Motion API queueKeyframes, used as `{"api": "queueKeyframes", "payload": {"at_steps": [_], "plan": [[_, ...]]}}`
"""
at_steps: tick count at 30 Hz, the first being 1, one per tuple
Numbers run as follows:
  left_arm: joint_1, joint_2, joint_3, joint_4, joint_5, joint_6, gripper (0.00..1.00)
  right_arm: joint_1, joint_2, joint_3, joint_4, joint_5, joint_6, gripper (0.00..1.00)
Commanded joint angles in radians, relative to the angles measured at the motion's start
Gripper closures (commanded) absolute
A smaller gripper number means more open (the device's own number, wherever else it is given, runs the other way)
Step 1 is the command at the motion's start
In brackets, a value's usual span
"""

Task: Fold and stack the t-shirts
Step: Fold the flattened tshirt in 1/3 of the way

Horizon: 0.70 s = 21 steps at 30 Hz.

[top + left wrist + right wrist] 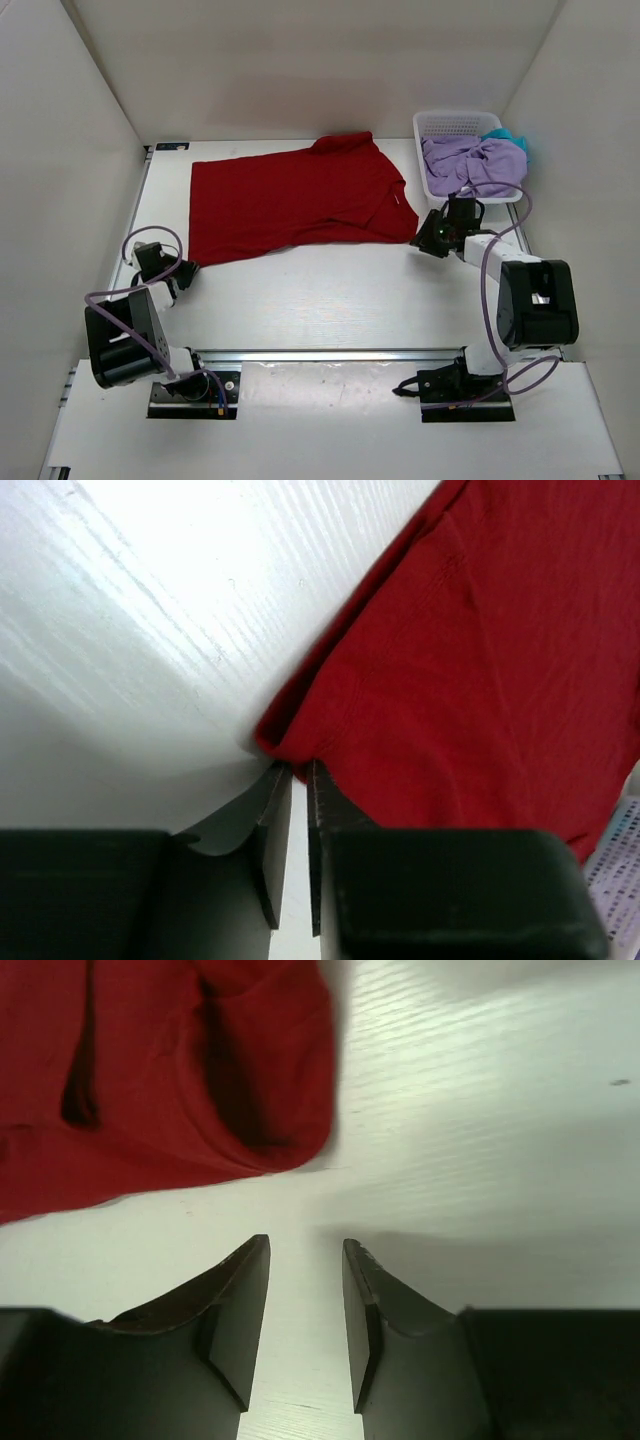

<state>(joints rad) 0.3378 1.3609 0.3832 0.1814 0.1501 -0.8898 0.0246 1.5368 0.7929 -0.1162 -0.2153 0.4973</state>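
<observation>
Left hand (302, 768) shows only a thin slit between its jaws, tips right at the corner of the red t-shirt (480, 680), and I cannot tell whether cloth is caught. Right hand (305, 1243) is open and empty over the worktop (480, 1110), with the red sleeve just ahead to its left. Lavender t-shirt (475, 160) and teal t-shirt (512, 134) lie in the basket (455, 122) just beyond it.

Rumpled edge of red t-shirt (150, 1080), white table (480, 1110), jaws parted, empty, near the cloth
</observation>
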Motion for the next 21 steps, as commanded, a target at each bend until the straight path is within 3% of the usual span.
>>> {"api": "queueKeyframes", "payload": {"at_steps": [1,9,14,16,18,21], "plan": [[-0.014,0.02,0.011,0.033,0.003,-0.009,0.78,0.0,0.017,0.0,0.139,-0.033,0.001,0.66],[-0.023,0.06,0.051,0.041,-0.003,-0.003,0.99,-0.023,0.135,0.043,0.22,-0.064,0.012,0.64],[-0.042,0.081,0.091,0.03,-0.015,0.011,1.0,-0.023,0.206,0.098,0.23,-0.075,0.018,0.64],[-0.048,0.092,0.102,0.03,-0.021,0.012,1.0,-0.014,0.21,0.098,0.257,-0.075,0.023,0.71],[-0.043,0.096,0.112,0.024,-0.026,0.021,1.0,-0.017,0.22,0.098,0.267,-0.076,0.036,0.87],[-0.028,0.099,0.118,0.015,-0.026,0.032,1.0,-0.012,0.194,0.053,0.271,-0.05,0.056,1.0]]}}
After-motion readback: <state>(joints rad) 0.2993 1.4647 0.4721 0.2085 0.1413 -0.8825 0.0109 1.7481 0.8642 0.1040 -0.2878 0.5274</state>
